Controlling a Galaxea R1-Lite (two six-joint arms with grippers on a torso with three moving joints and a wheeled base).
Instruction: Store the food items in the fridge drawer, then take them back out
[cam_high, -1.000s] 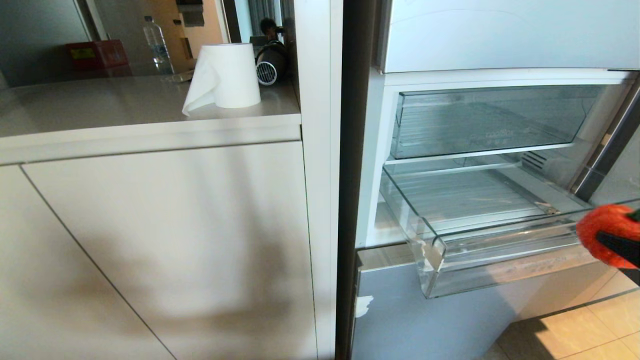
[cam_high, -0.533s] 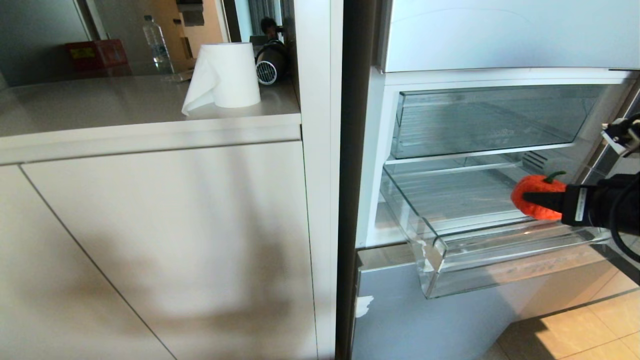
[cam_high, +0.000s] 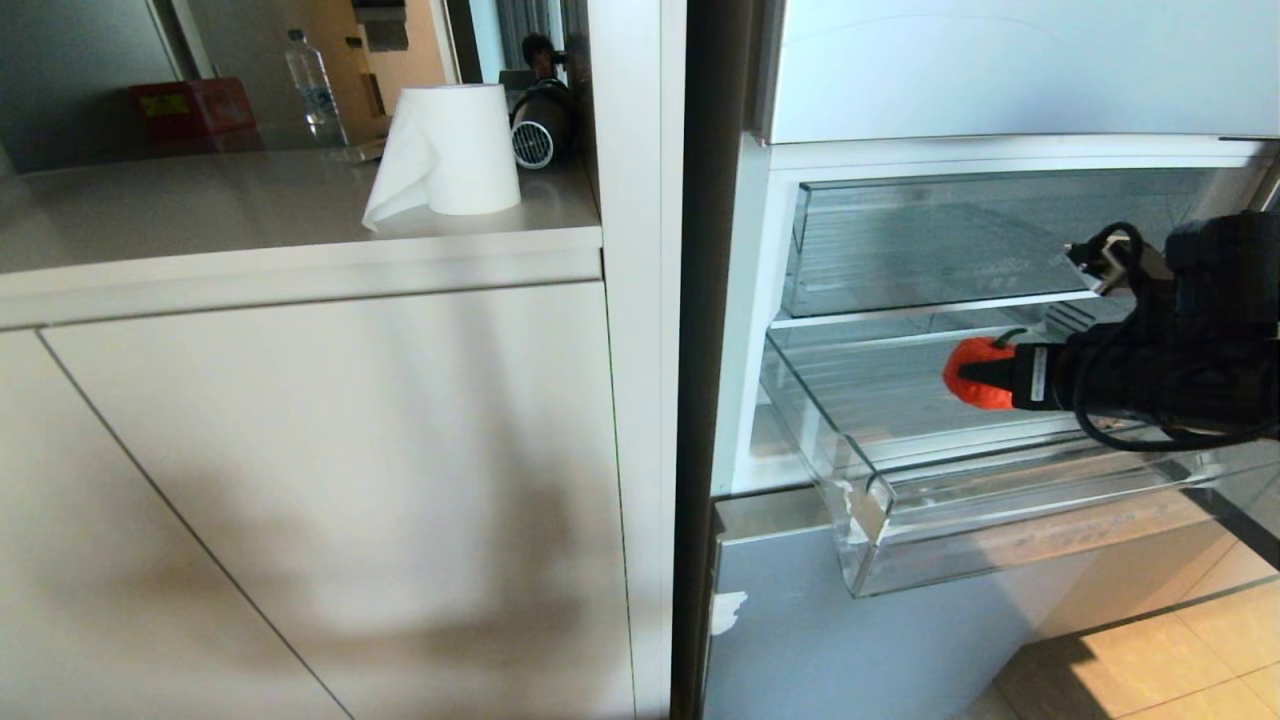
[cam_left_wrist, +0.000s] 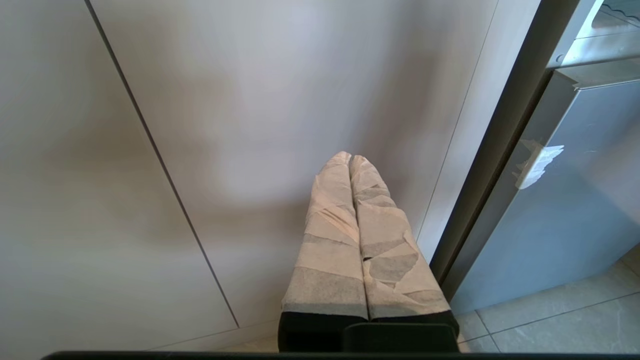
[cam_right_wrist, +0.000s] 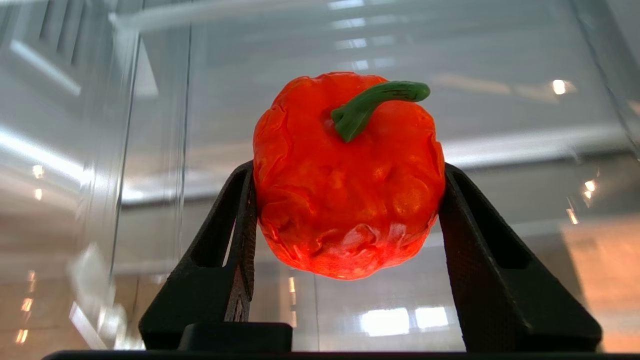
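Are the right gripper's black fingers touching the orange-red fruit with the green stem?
Touching. The right wrist view shows both black fingers pressed against opposite sides of the orange-red fruit, with no gap.

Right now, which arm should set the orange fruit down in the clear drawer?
Right. The right gripper already clamps the fruit over the open drawer. The left gripper is shut, low by the cabinet door, away from the fridge.

Beige cabinet doors (cam_high: 300, 480) fill 9 o'clock under a grey countertop (cam_high: 200, 215). A paper towel roll (cam_high: 450, 150) stands at 11 o'clock. Sunlit floor tiles (cam_high: 1160, 670) lie at 5 o'clock.
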